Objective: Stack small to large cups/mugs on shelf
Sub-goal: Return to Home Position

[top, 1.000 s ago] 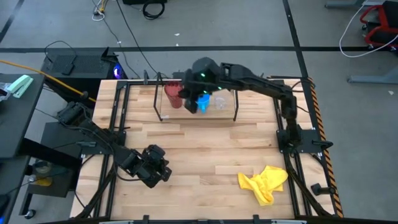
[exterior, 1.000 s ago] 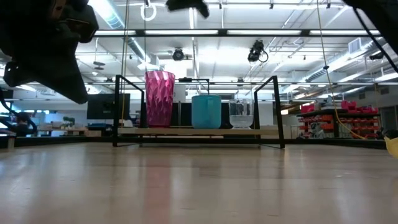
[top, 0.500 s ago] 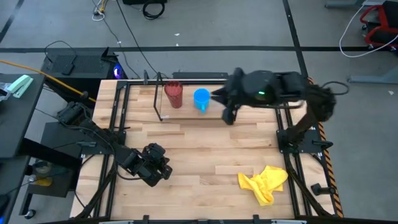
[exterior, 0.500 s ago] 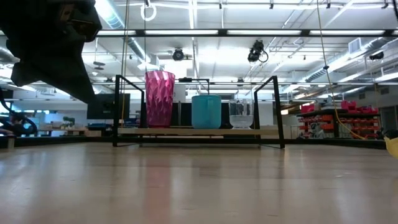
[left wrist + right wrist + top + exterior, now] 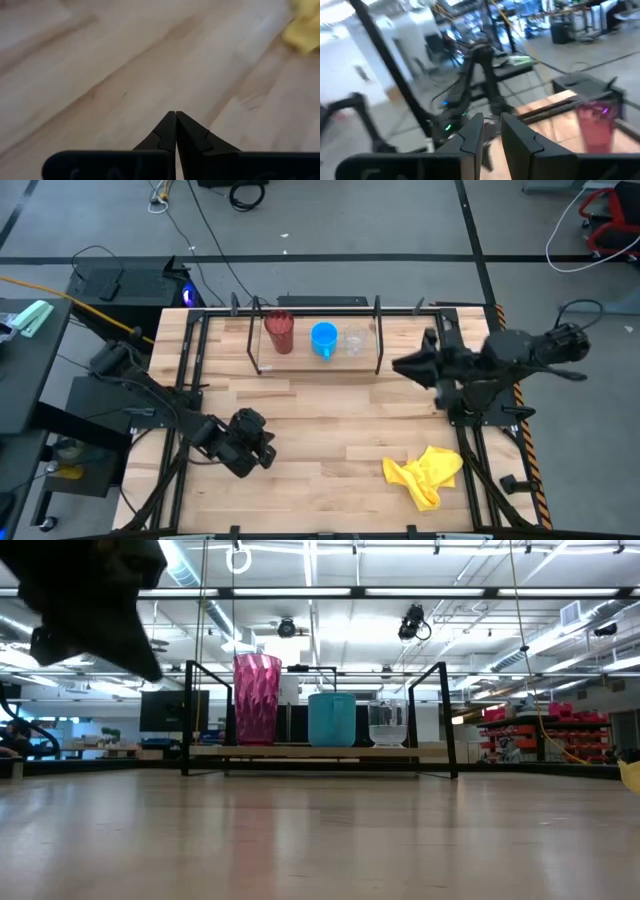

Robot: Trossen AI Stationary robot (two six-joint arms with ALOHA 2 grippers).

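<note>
Looking done: red tumbler [image 5: 279,332], blue cup [image 5: 323,338], clear cup [image 5: 354,340] size-ordered on shelf [image 5: 378,345], hence empty grippers: right gripper [image 5: 491,131] off shelf's right end, barely parted; left gripper [image 5: 175,120] farther off, closed.

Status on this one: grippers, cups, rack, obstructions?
Left gripper shut, front-left; right gripper open, right edge; both empty. Tall dark red tumbler, bright blue cup, small clear cup upright on black wire rack. Yellow cloth front-right, clear of rack.

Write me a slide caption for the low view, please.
Red tumbler, blue cup and clear cup lined up on the wire shelf, tallest to smallest.
</note>
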